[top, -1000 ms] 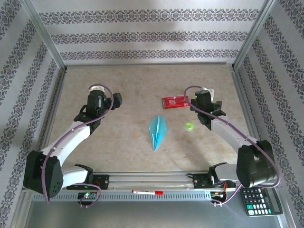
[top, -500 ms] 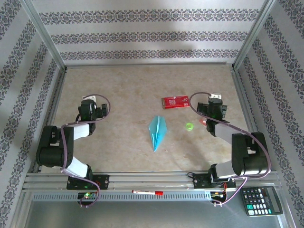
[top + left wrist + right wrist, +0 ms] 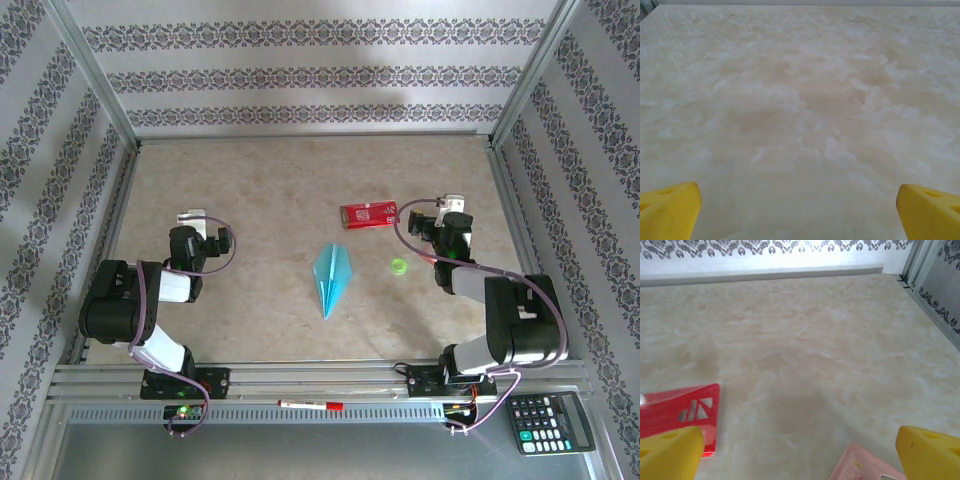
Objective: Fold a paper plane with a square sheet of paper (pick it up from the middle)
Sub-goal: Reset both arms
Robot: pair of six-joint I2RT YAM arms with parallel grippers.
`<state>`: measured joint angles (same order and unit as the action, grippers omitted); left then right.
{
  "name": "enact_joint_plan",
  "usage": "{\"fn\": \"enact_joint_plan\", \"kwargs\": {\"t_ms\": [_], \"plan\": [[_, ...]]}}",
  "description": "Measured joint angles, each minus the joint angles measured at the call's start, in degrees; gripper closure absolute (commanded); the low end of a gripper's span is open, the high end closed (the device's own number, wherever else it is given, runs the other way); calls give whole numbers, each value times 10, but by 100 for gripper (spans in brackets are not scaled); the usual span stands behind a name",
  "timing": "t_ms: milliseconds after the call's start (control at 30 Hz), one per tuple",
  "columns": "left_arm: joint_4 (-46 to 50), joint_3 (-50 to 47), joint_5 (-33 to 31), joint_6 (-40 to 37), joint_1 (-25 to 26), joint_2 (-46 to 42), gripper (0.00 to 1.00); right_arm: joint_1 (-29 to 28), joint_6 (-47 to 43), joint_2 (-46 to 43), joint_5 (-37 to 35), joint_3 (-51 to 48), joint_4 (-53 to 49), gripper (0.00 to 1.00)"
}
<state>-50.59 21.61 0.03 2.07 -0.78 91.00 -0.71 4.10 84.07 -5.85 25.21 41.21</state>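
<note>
Plane (image 3: 332, 278) is lying flat mid-table (image 3: 250, 300), fully folded, nose pointing toward the arm bases, packet (image 3: 369, 213) beyond it. Left gripper (image 3: 193, 219) and right gripper (image 3: 452, 206) are sitting well apart from it, jaws wide, holding nothing. Judging folding complete; next move is calling only for parking.

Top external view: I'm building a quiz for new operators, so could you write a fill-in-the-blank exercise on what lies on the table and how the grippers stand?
1. The folded paper plane is light ____ in colour.
2. The small ring lying to the right of the plane is ____.
3. The packet lying farther back than the plane is ____.
4. The left gripper and the right gripper both have their jaws ____.

Missing words: blue; green; red; open.
</note>
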Motion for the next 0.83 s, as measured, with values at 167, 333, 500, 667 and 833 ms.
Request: {"fn": "enact_joint_plan", "kwargs": {"t_ms": [167, 333, 500, 667, 833], "plan": [[-9, 0, 0, -2, 0, 0, 0, 2, -1, 25, 8, -32, 53, 2], [-14, 0, 0, -2, 0, 0, 0, 1, -7, 27, 8, -33, 79, 2], [-14, 0, 0, -2, 0, 0, 0, 1, -11, 27, 8, -33, 88, 2], [-14, 0, 0, -2, 0, 0, 0, -3, -14, 27, 7, -33, 88, 2], [-14, 0, 0, -2, 0, 0, 0, -3, -14, 27, 7, -33, 88, 2]]}}
